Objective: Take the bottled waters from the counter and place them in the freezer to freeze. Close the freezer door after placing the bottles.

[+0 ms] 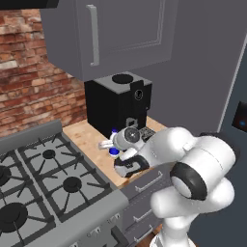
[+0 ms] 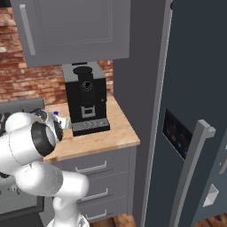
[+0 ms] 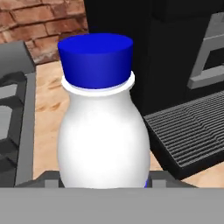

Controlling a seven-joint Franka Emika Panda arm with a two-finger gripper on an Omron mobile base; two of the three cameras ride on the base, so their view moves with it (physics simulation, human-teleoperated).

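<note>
Freezer: fills right half of right base view, slate-grey; freezer door with black dispenser panel and bar handle is shut

Counter: light wood top, centre of right base view, over grey drawers. Gas stove takes lower left of left base view. Black coffee machine stands at centre of left base view, under a grey wall cabinet

Gripper: centre of left base view, low over the counter just in front of the coffee machine. Jaws drawn in around the white bottle; bottle sits upright between them, blue cap at upper centre of hand view. Judged gripped, still standing on the counter

Step in hand: pick-up of first bottle. Next move calls for a straight lift clear of the coffee machine's drip tray, then a turn toward the freezer, whose door must be opened first

Hard to make out: fingertips cut off at bottom of hand view; bottle's label barely visible; second bottle not identified; bottle mostly hidden by the arm in both base views
</note>
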